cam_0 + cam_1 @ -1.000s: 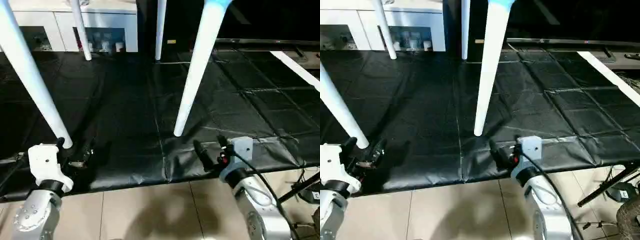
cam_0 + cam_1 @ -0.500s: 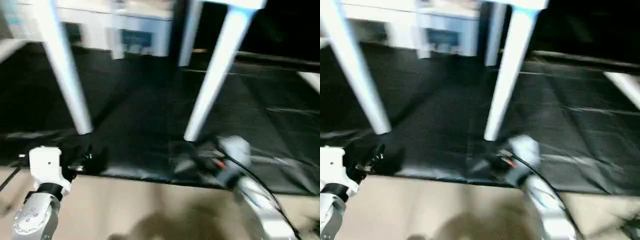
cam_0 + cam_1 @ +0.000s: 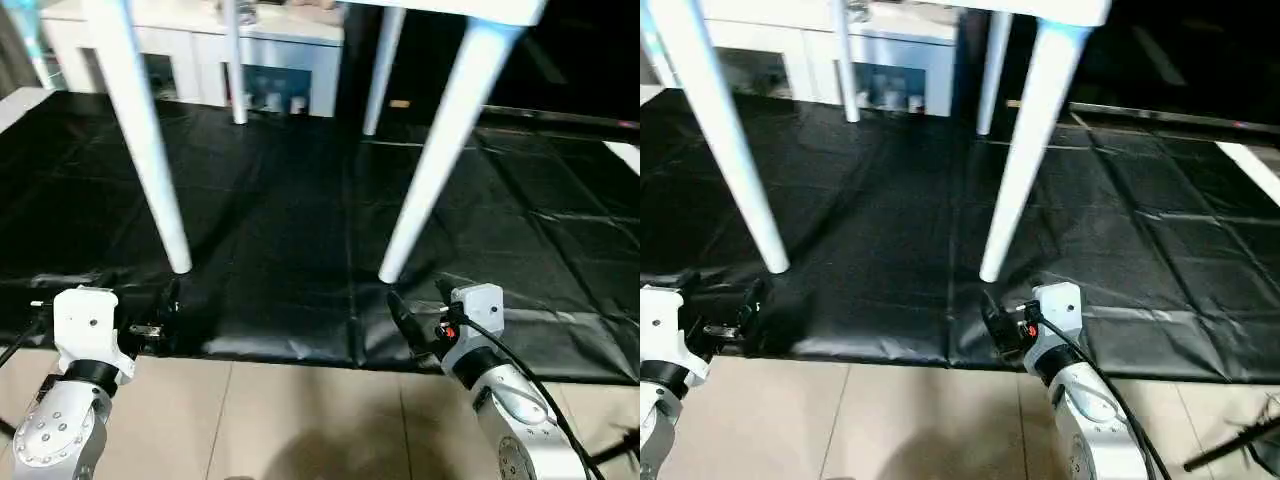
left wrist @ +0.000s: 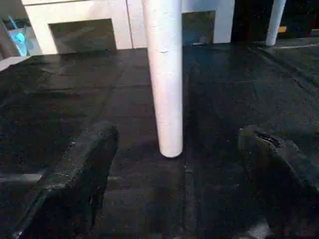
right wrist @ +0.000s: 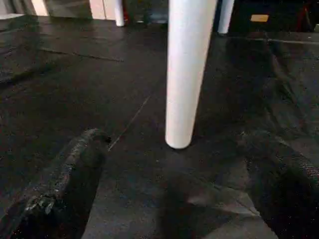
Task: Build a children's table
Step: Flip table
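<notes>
Table [image 3: 470, 8] stands on 4 legs; both grippers' jaws gape empty; no writing legible.

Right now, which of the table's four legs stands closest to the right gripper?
The near right leg, whose foot rests on the black mat just ahead of the open right gripper; the other three legs stand farther left or back.

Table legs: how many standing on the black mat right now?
4. Near left leg stands ahead of the left gripper; near right leg ahead of the right gripper; far left leg and far right leg stand by the white cabinet.
</notes>
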{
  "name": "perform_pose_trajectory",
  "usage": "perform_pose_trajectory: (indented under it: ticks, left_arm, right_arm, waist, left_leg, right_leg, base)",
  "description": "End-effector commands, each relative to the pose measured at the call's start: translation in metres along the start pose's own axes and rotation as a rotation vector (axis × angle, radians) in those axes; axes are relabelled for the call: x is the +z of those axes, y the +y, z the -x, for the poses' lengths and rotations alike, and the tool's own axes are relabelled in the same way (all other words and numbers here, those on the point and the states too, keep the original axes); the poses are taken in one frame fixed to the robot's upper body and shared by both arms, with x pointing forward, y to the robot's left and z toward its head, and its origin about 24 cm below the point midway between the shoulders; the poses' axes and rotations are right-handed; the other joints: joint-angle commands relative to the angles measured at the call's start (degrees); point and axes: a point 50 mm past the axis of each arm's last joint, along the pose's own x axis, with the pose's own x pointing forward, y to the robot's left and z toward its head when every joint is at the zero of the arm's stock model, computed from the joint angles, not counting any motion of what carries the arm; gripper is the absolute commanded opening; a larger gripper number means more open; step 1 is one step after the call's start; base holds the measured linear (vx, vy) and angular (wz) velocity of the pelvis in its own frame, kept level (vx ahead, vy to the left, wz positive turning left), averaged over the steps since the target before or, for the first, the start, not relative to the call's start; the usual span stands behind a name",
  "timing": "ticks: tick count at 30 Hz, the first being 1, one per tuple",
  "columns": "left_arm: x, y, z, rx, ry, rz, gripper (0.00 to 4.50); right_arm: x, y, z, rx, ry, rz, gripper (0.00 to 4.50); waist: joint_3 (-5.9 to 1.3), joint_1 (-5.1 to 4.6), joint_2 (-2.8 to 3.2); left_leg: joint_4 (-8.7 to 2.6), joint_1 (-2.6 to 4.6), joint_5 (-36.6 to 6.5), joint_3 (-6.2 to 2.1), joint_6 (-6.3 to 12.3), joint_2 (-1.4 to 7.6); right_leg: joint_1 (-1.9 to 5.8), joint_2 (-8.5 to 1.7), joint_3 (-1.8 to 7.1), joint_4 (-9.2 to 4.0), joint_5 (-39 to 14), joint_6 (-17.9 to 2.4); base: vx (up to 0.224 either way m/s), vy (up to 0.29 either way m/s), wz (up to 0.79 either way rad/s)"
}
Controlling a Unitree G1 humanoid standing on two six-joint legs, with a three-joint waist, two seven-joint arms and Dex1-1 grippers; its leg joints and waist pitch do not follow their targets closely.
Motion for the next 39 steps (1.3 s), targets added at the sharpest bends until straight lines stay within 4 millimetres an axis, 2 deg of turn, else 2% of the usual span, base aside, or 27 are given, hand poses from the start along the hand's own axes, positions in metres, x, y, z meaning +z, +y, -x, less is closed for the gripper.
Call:
perform_pose_trajectory:
  ticks: [1, 8, 13, 14, 16, 22, 26, 39]
  left_arm:
    - [0.0002, -0.0022, -0.0014, -0.011, -0.004, -0.001, 4.32]
    - [0.0002, -0.0022, -0.0014, -0.011, -0.004, -0.001, 4.32]
    - [0.0002, -0.0022, -0.0014, -0.011, -0.004, -0.001, 4.32]
    - [0.0002, -0.0022, -0.0014, -0.011, -0.004, -0.001, 4.32]
    - [0.0002, -0.0022, -0.0014, -0.011, -0.004, -0.001, 4.32]
    - [0.0002, -0.0022, -0.0014, -0.011, -0.004, -0.001, 4.32]
    - [0.0002, -0.0022, -0.0014, -0.011, -0.004, -0.001, 4.32]
    - [0.0002, -0.0022, -0.0014, -0.011, -0.004, -0.001, 4.32]
  right_arm:
    - [-0.0012, -0.0027, 0.0015, -0.012, 0.004, -0.004, 4.50]
    - [-0.0012, -0.0027, 0.0015, -0.012, 0.004, -0.004, 4.50]
    - [-0.0012, -0.0027, 0.0015, -0.012, 0.004, -0.004, 4.50]
    - [-0.0012, -0.0027, 0.0015, -0.012, 0.004, -0.004, 4.50]
    - [-0.0012, -0.0027, 0.0015, -0.012, 0.004, -0.004, 4.50]
    - [-0.0012, -0.0027, 0.0015, -0.012, 0.004, -0.004, 4.50]
    - [-0.0012, -0.0027, 0.0015, -0.012, 0.004, -0.004, 4.50]
    - [-0.0012, -0.0027, 0.0015, -0.012, 0.004, -0.004, 4.50]
  waist:
    - [-1.35, -0.11, 0.73]
    - [-1.68, -0.34, 0.78]
    - [-2.09, -0.61, 0.82]
    - [-2.08, -0.66, 0.79]
    - [-2.01, -0.70, 0.76]
    - [-1.73, -0.63, 0.77]
    - [-1.68, -0.63, 0.80]
    - [-1.88, -0.63, 0.79]
  left_leg:
    - [-5.54, 0.08, -17.0, -0.87, -1.48, 3.23]
    - [-5.16, 0.15, -13.0, -0.63, -0.73, 3.29]
    - [-4.59, 0.05, -8.0, -0.54, -0.09, 3.26]
    - [-4.57, 0.05, -7.9, -0.53, -0.10, 3.24]
    - [-4.60, 0.11, -8.6, -0.48, -0.13, 3.22]
    - [-4.92, 0.27, -11.7, -0.44, -0.37, 3.38]
    - [-5.02, 0.25, -12.4, -0.46, -0.48, 3.44]
    - [-4.79, 0.22, -10.8, -0.42, -0.26, 3.36]
  right_leg:
    - [0.50, -6.04, 3.54, -5.96, -10.5, -4.4]
    - [0.67, -5.65, 3.25, -5.24, -1.9, -5.1]
    - [1.09, -5.47, 2.89, -4.47, 8.2, -5.7]
    - [1.13, -5.47, 2.87, -4.45, 8.7, -5.7]
    - [1.18, -5.47, 2.84, -4.51, 8.5, -5.7]
    - [0.98, -5.62, 3.02, -4.96, 2.5, -5.8]
    - [0.88, -5.69, 3.07, -5.10, 0.7, -5.9]
    - [0.99, -5.62, 2.99, -4.84, 3.5, -6.1]
  base:
    - [0.000, 0.000, 0.00]
    - [0.000, 0.000, 0.00]
    - [0.000, 0.000, 0.00]
    - [0.000, 0.000, 0.00]
    - [0.000, 0.000, 0.00]
    - [0.000, 0.000, 0.00]
    - [0.000, 0.000, 0.00]
    - [0.000, 0.000, 0.00]
